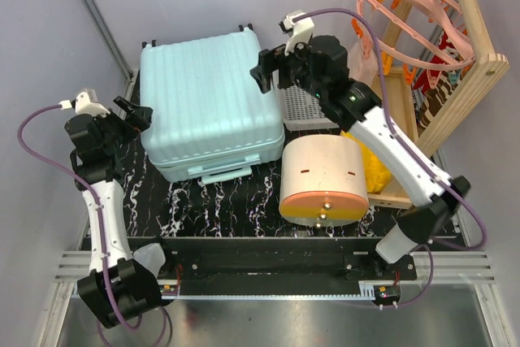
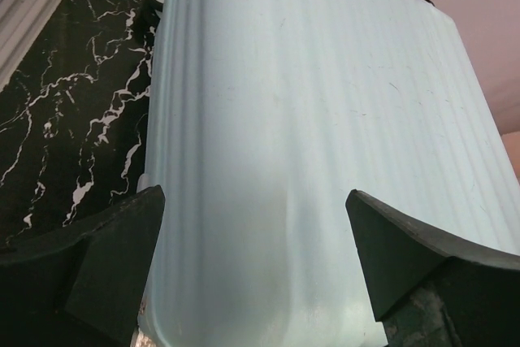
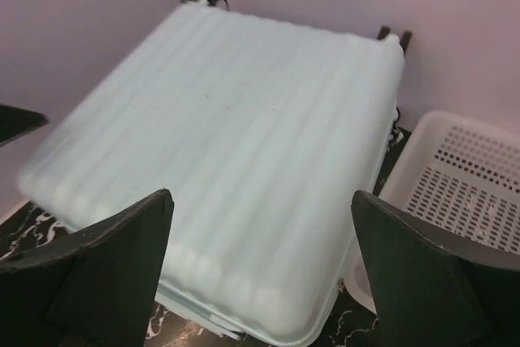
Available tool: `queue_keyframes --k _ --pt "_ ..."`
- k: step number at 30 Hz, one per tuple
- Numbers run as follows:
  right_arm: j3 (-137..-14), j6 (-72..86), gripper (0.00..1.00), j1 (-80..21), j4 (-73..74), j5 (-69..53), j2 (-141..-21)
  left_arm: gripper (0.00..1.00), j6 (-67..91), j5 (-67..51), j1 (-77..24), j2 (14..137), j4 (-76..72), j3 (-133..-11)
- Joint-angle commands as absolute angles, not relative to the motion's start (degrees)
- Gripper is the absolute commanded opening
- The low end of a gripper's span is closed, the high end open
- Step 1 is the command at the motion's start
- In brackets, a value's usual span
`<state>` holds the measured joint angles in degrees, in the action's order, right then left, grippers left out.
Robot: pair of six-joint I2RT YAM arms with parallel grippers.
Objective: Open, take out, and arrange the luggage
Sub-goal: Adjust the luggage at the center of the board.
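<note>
A black tabletop with white marble veining (image 1: 219,201) carries a large pale mint-blue ribbed hard-shell suitcase (image 1: 207,99), lying flat and closed. Just beside its right edge sit a white perforated plastic basket (image 1: 302,110) and a cream cylinder with an orange end (image 1: 325,176).

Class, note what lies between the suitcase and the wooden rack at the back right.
A white mesh basket, beside the suitcase and partly under the right arm, short of the wooden rack. The top view shows it.
</note>
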<state>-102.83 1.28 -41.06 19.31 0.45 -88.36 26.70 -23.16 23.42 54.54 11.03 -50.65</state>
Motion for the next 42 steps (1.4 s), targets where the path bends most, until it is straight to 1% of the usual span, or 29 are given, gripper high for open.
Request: queue_keyframes --k 1,6,8,9,11,12,15,16,18,19,22,23,25,26,27,29,30,34,37,42 --pt "-106.4 5.5 1.00 -35.4 25.6 -3.7 -99.3 0.99 26.3 -28.0 22.9 56.6 3.3 -50.5" --pt "-109.4 8.0 1.00 -31.1 25.1 -7.3 -104.8 0.98 26.5 -27.4 22.9 58.9 2.0 -50.5" --pt "-109.2 8.5 1.00 -30.1 24.2 -8.1 -106.3 0.97 27.2 -27.7 22.9 59.9 1.6 -50.6" --pt "-109.0 8.9 1.00 -29.7 23.4 -8.7 -106.7 0.94 27.3 -28.2 22.9 60.3 1.4 -50.8" --pt "-108.8 10.0 1.00 -28.7 22.7 -11.9 -107.9 0.91 27.4 -28.5 22.9 61.4 1.5 -51.2" --pt "-108.6 10.8 0.99 -28.4 21.7 -13.2 -108.4 0.87 27.6 -28.7 22.8 61.9 1.3 -51.2" --pt "-108.2 11.7 0.97 -28.0 20.8 -15.4 -109.5 0.78 28.1 -29.3 22.8 63.5 1.4 -50.9" --pt "-108.3 11.7 0.96 -28.0 20.9 -15.6 -110.1 0.71 28.4 -29.4 22.7 63.8 1.2 -50.6" --pt "-108.4 12.4 0.95 -28.0 20.8 -16.3 -110.8 0.69 28.6 -29.9 22.2 64.5 1.3 -50.0" --pt "-108.4 12.5 0.95 -28.0 20.7 -17.0 -111.6 0.64 28.7 -30.1 22.1 64.8 1.2 -49.9" --pt "-108.0 13.2 0.90 -28.0 20.9 -20.3 -113.2 0.56 28.5 -30.3 21.0 64.9 1.2 -49.6" --pt "-107.9 13.4 0.87 -28.1 20.8 -22.7 -113.6 0.50 28.3 -30.2 20.7 64.9 1.2 -49.4" --pt "-107.4 14.6 0.83 -28.0 20.6 -25.4 -114.6 0.44 28.2 -30.6 20.3 64.5 1.2 -48.5" --pt "-107.1 15.0 0.80 -28.0 20.3 -28.3 -114.8 0.37 28.1 -30.5 20.1 64.2 1.1 -48.2" --pt "-106.7 15.7 0.75 -28.0 19.3 -29.8 -115.0 0.35 28.0 -30.5 19.6 63.9 1.3 -47.4" --pt "-104.9 16.5 0.70 -28.1 18.2 -33.3 -115.1 0.33 28.0 -30.1 19.2 62.8 1.8 -46.7" --pt "-104.4 17.0 0.65 -28.3 17.4 -34.0 -115.0 0.31 27.9 -30.1 18.6 62.6 2.5 -46.3" --pt "-102.3 16.2 0.58 -30.5 17.2 -35.0 -115.0 0.29 28.1 -29.3 17.8 59.3 3.8 -43.0" --pt "-102.1 16.0 0.55 -32.9 17.3 -35.2 -115.8 0.26 29.3 -27.7 17.8 54.2 4.2 -38.9" --pt "-104.8 15.9 0.53 -36.9 18.1 -36.4 -119.6 0.22 30.7 -26.2 17.8 44.8 5.4 -33.5"
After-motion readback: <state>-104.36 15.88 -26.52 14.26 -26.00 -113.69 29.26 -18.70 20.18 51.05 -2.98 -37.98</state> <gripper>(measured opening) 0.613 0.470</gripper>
